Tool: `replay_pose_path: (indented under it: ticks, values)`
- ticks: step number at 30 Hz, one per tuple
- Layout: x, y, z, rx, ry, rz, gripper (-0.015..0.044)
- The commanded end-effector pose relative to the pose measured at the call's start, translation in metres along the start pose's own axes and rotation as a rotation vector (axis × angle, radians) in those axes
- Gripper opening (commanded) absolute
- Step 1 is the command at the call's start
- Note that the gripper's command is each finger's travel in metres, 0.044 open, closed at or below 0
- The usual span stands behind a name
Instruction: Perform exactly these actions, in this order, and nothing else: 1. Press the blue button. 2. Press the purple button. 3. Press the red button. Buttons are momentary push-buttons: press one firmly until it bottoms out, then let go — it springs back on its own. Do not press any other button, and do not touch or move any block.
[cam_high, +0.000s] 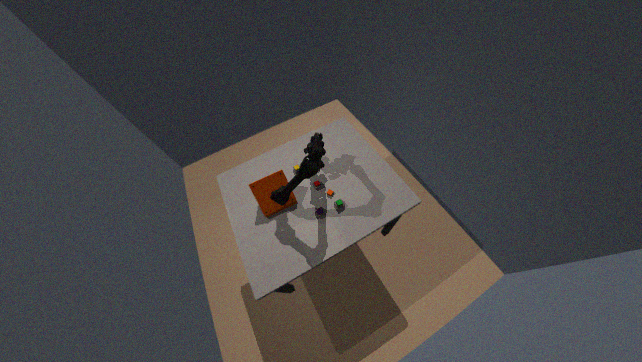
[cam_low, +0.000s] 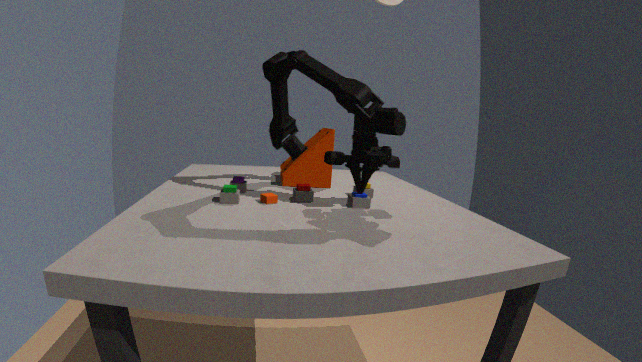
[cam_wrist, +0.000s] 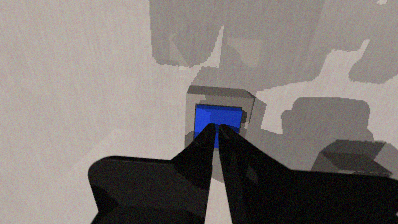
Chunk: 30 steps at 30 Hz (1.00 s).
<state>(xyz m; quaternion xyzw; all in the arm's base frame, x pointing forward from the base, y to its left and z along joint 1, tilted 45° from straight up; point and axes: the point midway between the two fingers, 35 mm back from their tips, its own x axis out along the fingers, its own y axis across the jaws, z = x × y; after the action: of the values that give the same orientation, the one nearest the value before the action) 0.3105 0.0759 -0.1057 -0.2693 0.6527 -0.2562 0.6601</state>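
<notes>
Touching the blue button (cam_wrist: 218, 119): closed claw (cam_wrist: 218, 128).

The arm (cam_low: 320, 75) is matte black throughout, built of blocky, angular links with rounded joint housings, ending in two tapered, pointed black fingers.

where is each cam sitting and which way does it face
Top: high above and far off, tilted down at the table; the whole arm shows.
Exterior: near table height, facing across it at the arm; the shut gripper hangs right over the blue button.
Wrist: on the arm, looking down past its fingers.
Exterior and wrist share the blue button; top and exterior share the red button.
</notes>
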Motion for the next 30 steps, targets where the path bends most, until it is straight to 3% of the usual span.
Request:
replay_pose_path:
  ticks: [1,15,18,24,30]
  values:
    - [0.002,-0.001,-0.001,-0.007,-0.001,-0.005,0.0020]
    - [-0.001,0.000,0.000,-0.001,0.000,-0.001,0.0020]
    - [-0.029,0.000,0.000,-0.007,-0.001,-0.003,0.0020]
    - [-0.035,0.000,0.000,-0.007,-0.001,-0.003,0.0020]
    - [-0.094,0.001,-0.001,-0.008,0.000,0.000,0.0020]
